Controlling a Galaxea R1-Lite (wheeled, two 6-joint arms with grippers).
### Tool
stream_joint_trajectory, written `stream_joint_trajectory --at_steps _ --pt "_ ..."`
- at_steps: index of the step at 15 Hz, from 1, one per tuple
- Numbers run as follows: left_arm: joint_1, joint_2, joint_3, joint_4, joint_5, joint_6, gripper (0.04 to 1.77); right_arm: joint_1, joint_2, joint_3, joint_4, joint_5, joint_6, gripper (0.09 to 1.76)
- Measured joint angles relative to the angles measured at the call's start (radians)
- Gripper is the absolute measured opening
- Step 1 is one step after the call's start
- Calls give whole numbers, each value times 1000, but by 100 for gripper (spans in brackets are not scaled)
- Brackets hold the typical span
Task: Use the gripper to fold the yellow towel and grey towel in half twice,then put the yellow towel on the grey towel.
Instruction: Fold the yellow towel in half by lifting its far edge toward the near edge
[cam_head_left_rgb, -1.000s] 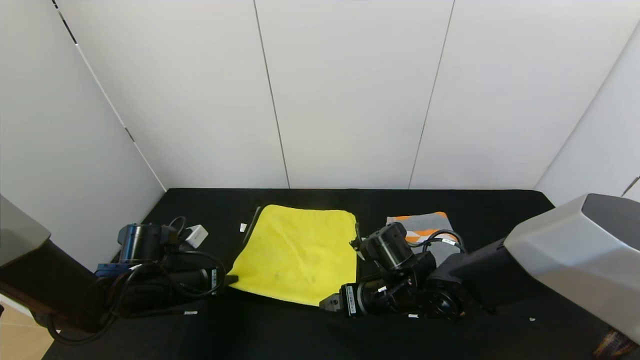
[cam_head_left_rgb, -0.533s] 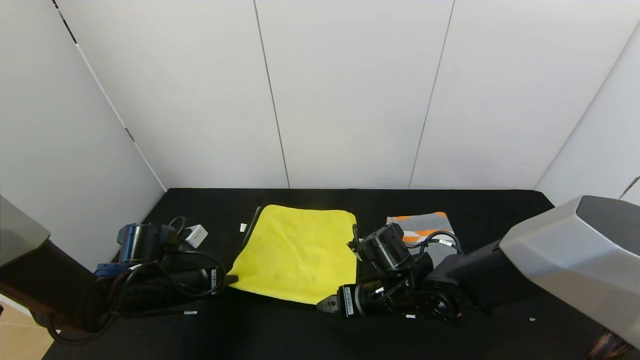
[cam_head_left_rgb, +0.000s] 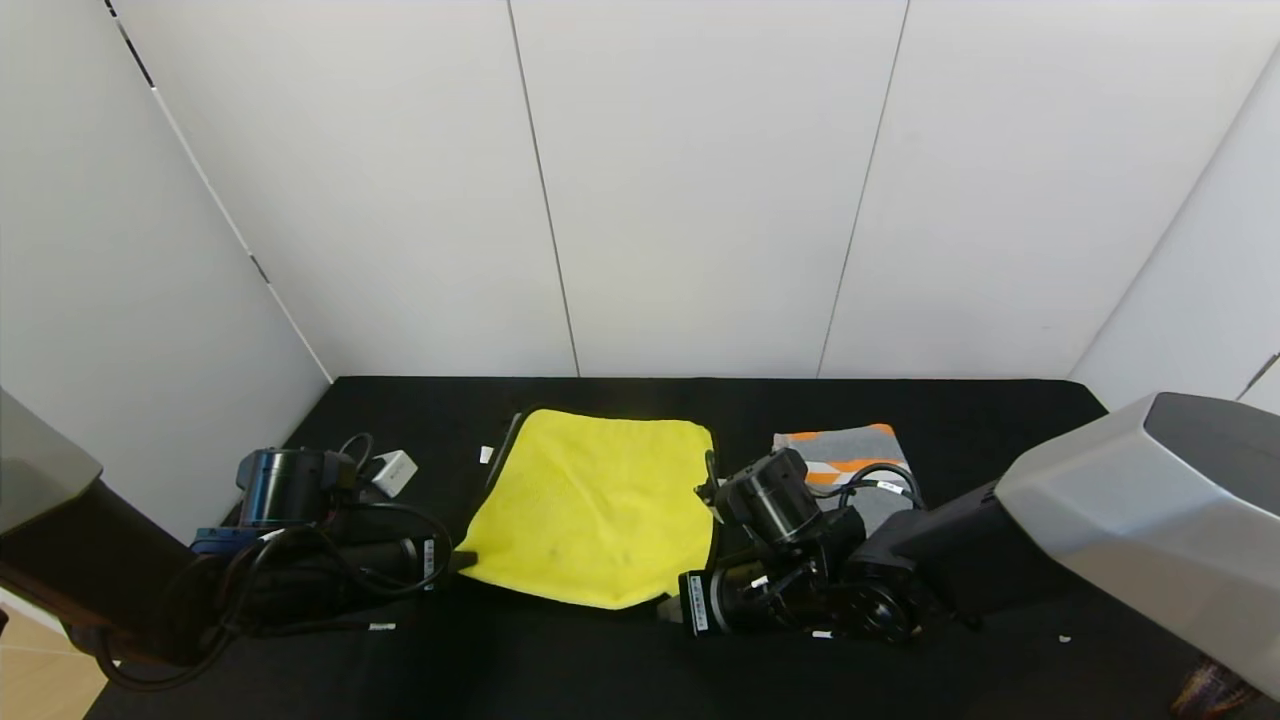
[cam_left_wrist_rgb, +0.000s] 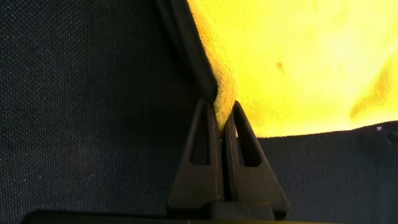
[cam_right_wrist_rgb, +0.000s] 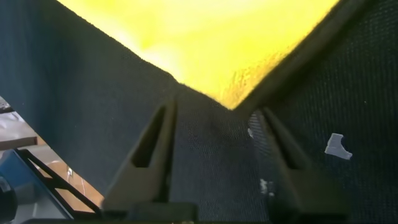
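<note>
The yellow towel (cam_head_left_rgb: 595, 505) lies flat in the middle of the black table. My left gripper (cam_head_left_rgb: 462, 560) is shut on its near left corner, and the left wrist view shows the yellow edge (cam_left_wrist_rgb: 298, 56) pinched between the fingers of the left gripper (cam_left_wrist_rgb: 219, 106). My right gripper (cam_head_left_rgb: 665, 607) is low at the towel's near right corner. In the right wrist view the right gripper (cam_right_wrist_rgb: 214, 109) is open, with the towel's corner (cam_right_wrist_rgb: 205, 37) just ahead of the tips. The grey towel (cam_head_left_rgb: 850, 450), folded with orange shapes, lies at the back right, partly hidden by the right arm.
A small white box (cam_head_left_rgb: 393, 470) with a cable sits on my left arm's wrist. A small white scrap (cam_head_left_rgb: 486, 455) lies beside the yellow towel's far left corner. White walls close in the back and both sides.
My right gripper has partly closed at the towel's near right corner. The left gripper and both towels have stayed in place.
</note>
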Motion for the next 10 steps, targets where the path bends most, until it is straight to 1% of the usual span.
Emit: stream_joint_trajectory --at_steps 1,2,3,10 --pt "0 0 0 0 0 0 13 0 0 0 0 0 0 71" --pt "-1 1 0 0 0 0 13 0 0 0 0 0 0 19" --pt "-1 2 0 0 0 0 13 0 0 0 1 -1 1 12" --pt "-1 3 0 -1 0 0 13 -1 -5 7 1 -1 0 11"
